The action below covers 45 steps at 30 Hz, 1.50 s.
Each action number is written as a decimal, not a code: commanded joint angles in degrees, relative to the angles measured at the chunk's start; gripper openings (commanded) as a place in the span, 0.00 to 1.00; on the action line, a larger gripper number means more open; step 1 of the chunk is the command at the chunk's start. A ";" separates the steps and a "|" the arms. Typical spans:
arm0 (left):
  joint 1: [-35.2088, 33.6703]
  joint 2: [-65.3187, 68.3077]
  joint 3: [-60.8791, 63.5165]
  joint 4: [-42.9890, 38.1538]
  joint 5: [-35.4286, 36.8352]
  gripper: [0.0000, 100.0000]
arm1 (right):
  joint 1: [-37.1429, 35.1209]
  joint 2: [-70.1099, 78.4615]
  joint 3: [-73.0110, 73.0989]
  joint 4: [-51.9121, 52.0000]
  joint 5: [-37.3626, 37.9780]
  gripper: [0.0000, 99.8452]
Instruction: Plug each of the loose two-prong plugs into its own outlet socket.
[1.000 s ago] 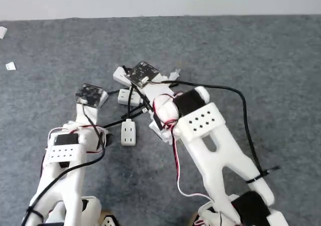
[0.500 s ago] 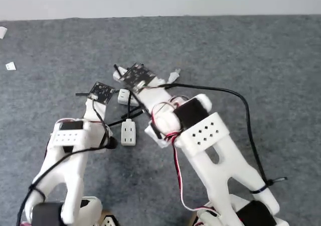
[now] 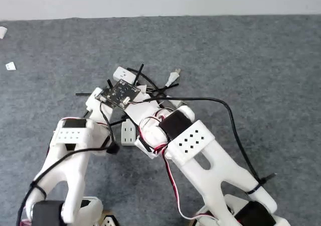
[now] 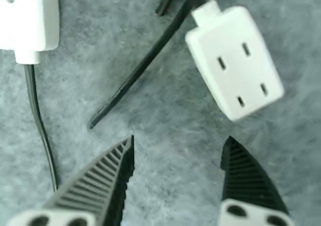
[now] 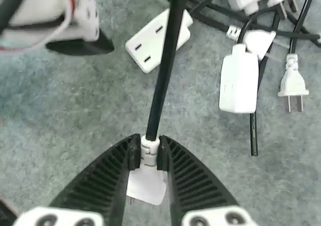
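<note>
Grey felt covers the table (image 3: 261,60). From above, the right arm (image 3: 188,143) has swung back and leftward over the last second. Its wrist is now close against that of the left arm (image 3: 72,135), which has edged inward. The near socket (image 3: 128,133) between them has not moved, and a loose plug (image 3: 173,77) lies beyond among the cords.

At the left wrist, the left jaws stand wide apart and empty, just short of a socket (image 4: 233,60). A white block (image 4: 27,20) lies off to one side.

At the right wrist, the right jaws are closed on a held plug (image 5: 145,178) at its neck. Its cord (image 5: 165,60) runs out over what is likely the same socket (image 5: 158,37). The prongs are mostly hidden.

So the plug is in hand and seemingly being brought to a socket the left arm may steady. Nothing is seated yet.
</note>
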 commanded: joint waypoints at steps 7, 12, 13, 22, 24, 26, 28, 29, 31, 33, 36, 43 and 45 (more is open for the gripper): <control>3.34 -12.48 7.43 -0.88 -4.04 0.26 | -0.31 -1.45 -0.44 -3.03 -0.79 0.01; 5.27 -18.99 12.09 -0.88 -6.15 0.26 | -0.31 2.95 -0.88 -4.62 -0.62 0.01; 5.27 -20.13 12.79 -1.05 -6.24 0.26 | -0.31 4.00 -1.41 -4.79 -0.62 0.01; 5.10 -22.33 13.93 -1.05 -6.24 0.26 | -0.31 7.69 -5.27 -3.56 -0.70 0.01; 4.84 -22.42 13.93 -1.41 -6.24 0.26 | -0.22 7.52 -5.27 -4.26 -0.79 0.01; 2.46 -22.51 14.02 -3.43 -5.19 0.26 | 0.04 7.34 -5.19 -5.85 -0.88 0.01; 0.44 -22.51 13.93 -5.27 -1.32 0.26 | 1.01 7.52 -5.19 -7.87 -2.29 0.01; -0.44 -22.51 13.93 -6.59 0.70 0.26 | 1.54 7.69 -5.19 -9.54 -3.96 0.01; -2.90 -22.59 13.85 -9.85 5.54 0.26 | 2.86 8.04 -5.01 -13.32 -6.07 0.01; -5.80 -22.59 13.41 -13.45 11.52 0.26 | 3.82 8.31 -3.52 -18.42 -7.47 0.01; -10.29 -22.59 11.21 -14.68 19.69 0.26 | 4.44 8.84 0.35 -28.88 -10.90 0.01; -14.86 -22.59 9.63 -16.88 29.63 0.26 | 3.74 9.36 10.37 -51.21 -19.25 0.01; -15.65 -22.59 9.71 -18.11 31.03 0.26 | 3.47 9.36 11.69 -54.37 -20.04 0.01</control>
